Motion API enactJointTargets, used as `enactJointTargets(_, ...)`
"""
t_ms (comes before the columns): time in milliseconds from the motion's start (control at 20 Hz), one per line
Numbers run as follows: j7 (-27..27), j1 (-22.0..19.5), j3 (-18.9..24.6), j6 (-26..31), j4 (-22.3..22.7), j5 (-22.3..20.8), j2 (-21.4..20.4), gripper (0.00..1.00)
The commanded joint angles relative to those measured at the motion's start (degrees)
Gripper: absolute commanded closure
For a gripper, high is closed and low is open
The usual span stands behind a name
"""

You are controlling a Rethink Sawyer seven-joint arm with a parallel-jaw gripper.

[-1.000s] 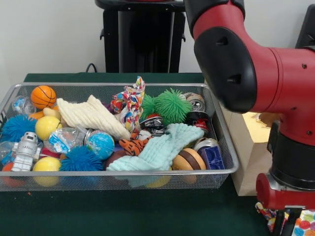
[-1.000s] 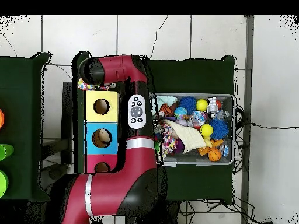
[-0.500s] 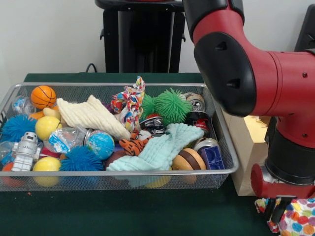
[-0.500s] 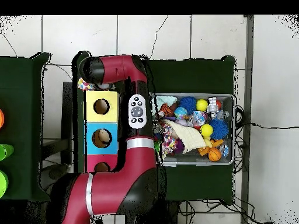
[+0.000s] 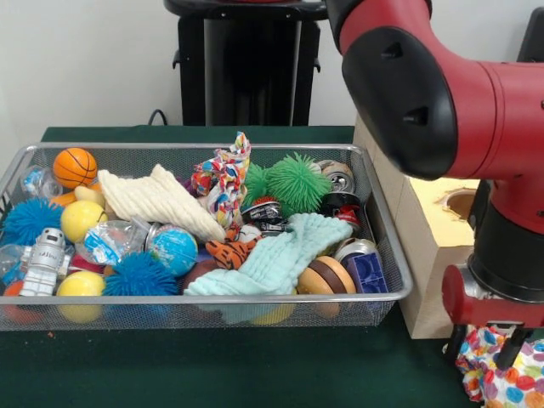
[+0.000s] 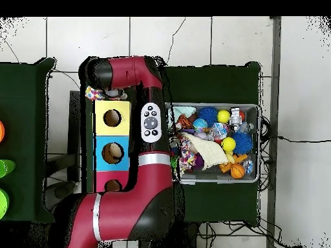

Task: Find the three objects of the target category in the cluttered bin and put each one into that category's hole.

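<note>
Though its tips are half hidden, the end effector (image 5: 493,355) looks clamped on the spotted cloth (image 5: 508,379), beside the box (image 5: 429,255); soft, light, floppy — best pinched at a bunched fold.

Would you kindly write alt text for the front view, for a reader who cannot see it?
A red and black robot arm reaches down beside a wooden box, its gripper at a multicoloured spotted cloth on the green table. A silver wire-mesh bin to the left holds balls, cloths, cans and toys.
</note>
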Motion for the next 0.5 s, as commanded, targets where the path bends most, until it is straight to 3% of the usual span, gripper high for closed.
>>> enactJointTargets(50, -0.3, 0.0, 2.8, 6.1, 1.8, 0.5, -1.6, 0.0)
enactJointTargets(500, 0.7, -0.6, 5.2, 6.2, 3.3, 3.3, -3.3, 0.0)
